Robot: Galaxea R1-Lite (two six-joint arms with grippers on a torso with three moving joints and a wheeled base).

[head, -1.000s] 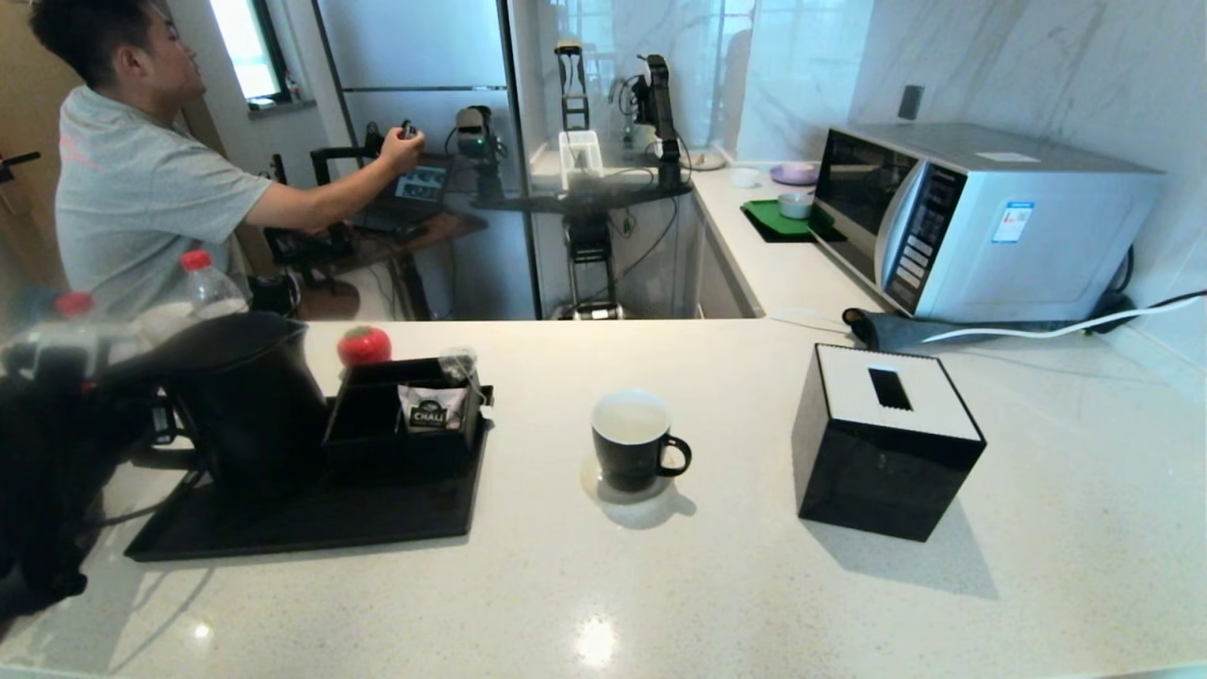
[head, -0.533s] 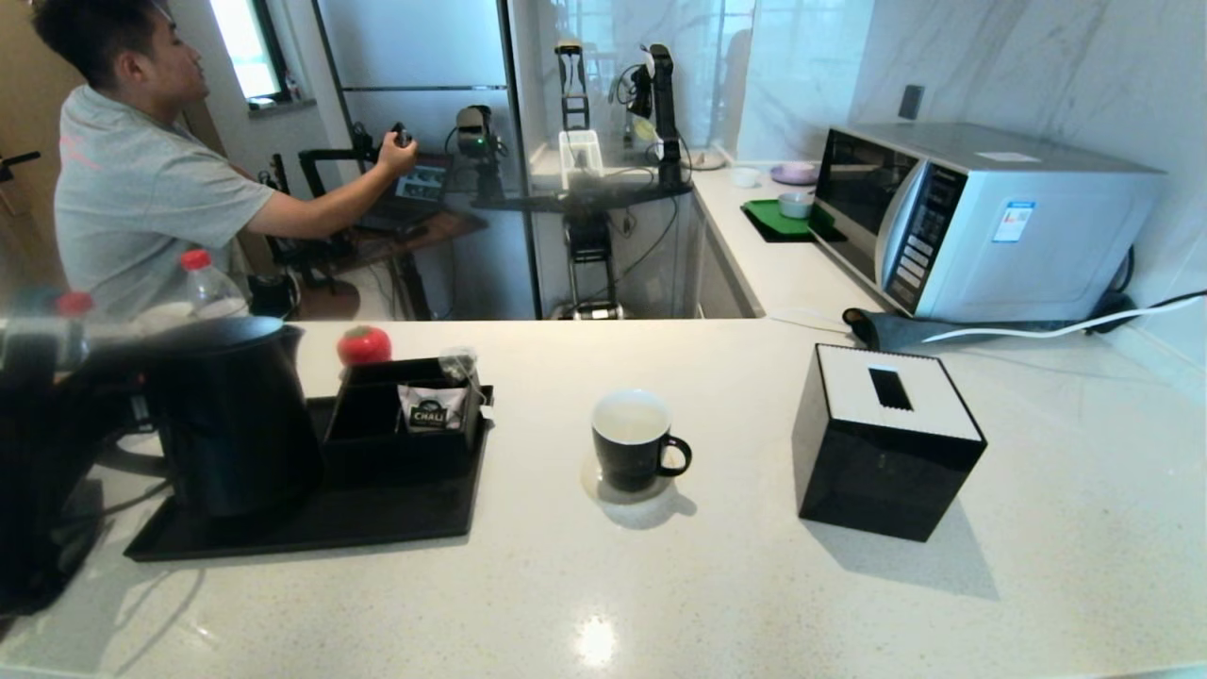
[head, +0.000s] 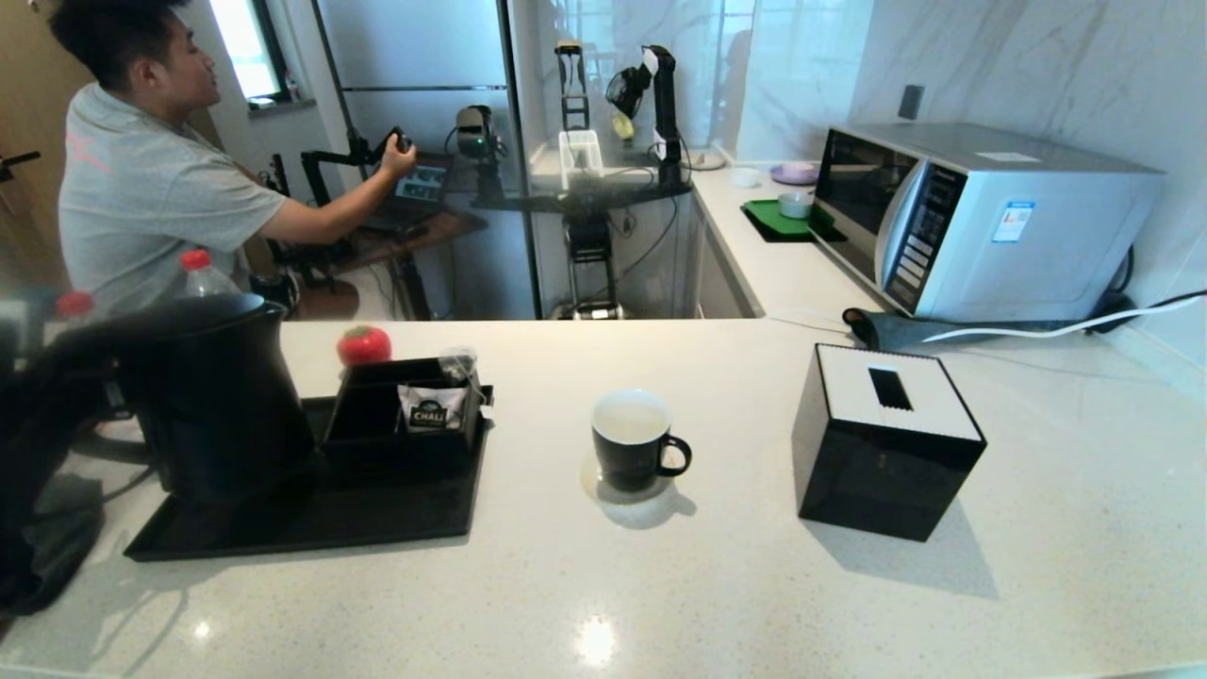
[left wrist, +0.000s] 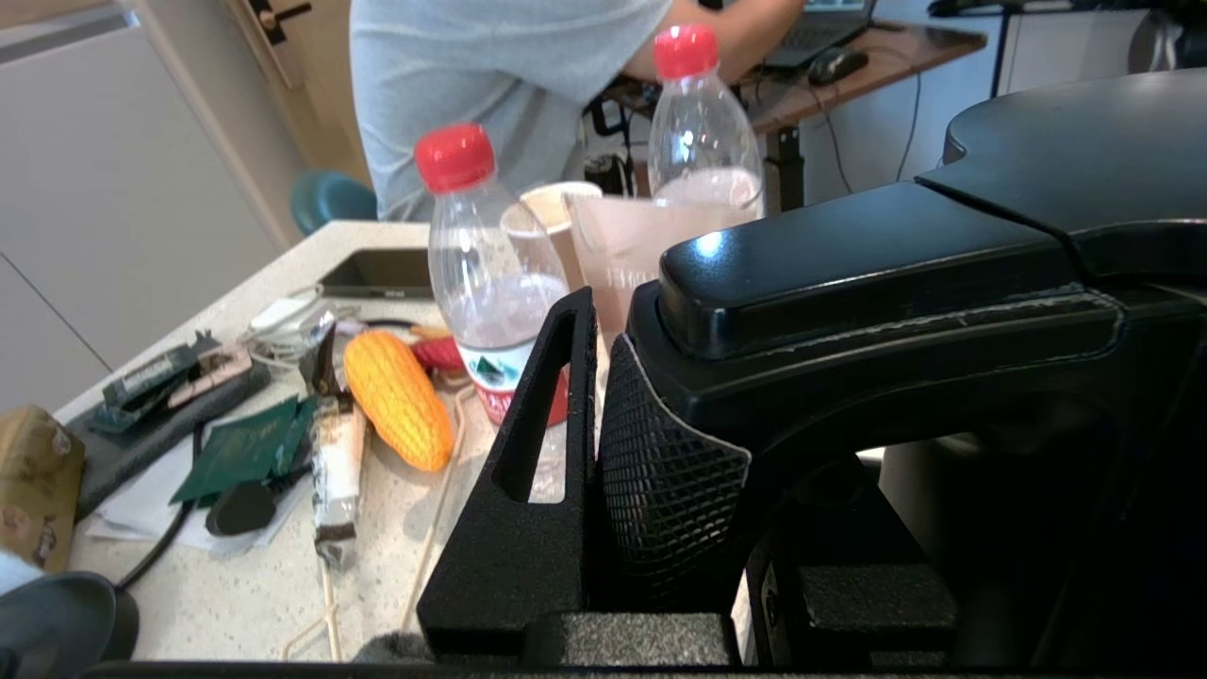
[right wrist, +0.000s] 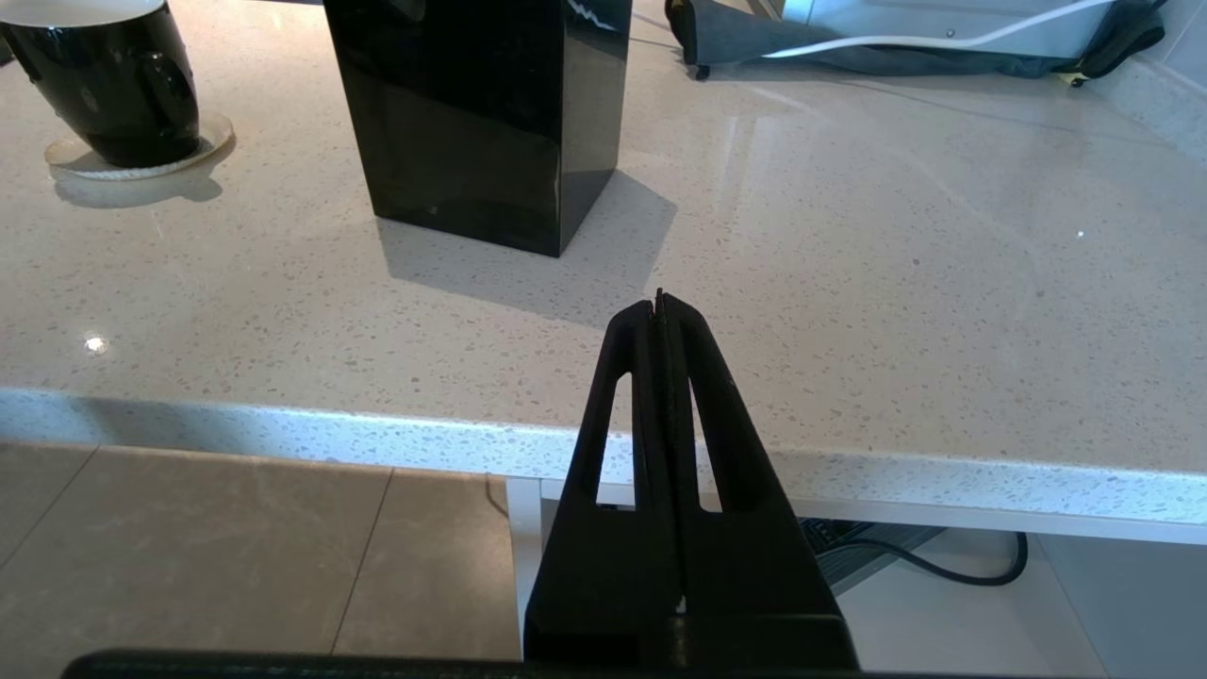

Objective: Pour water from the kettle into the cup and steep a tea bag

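Black against the pale bench (head: 754, 585), the kettle (head: 212, 396) is held by its loop handle in the clenched jaws of the left gripper (left wrist: 603, 443) at the far left, over the black tray (head: 311, 523). Whether its base touches the tray cannot be told. Just to its right, on the tray, a black compartment box (head: 401, 424) is seen with a white sachet (head: 432, 407). Near the middle, the cup (head: 634, 443) is set upright on a coaster. Further right stands a black tissue box (head: 886, 443). At the bench's near edge, the right gripper (right wrist: 660, 306) is parked, jaws pressed together on nothing.
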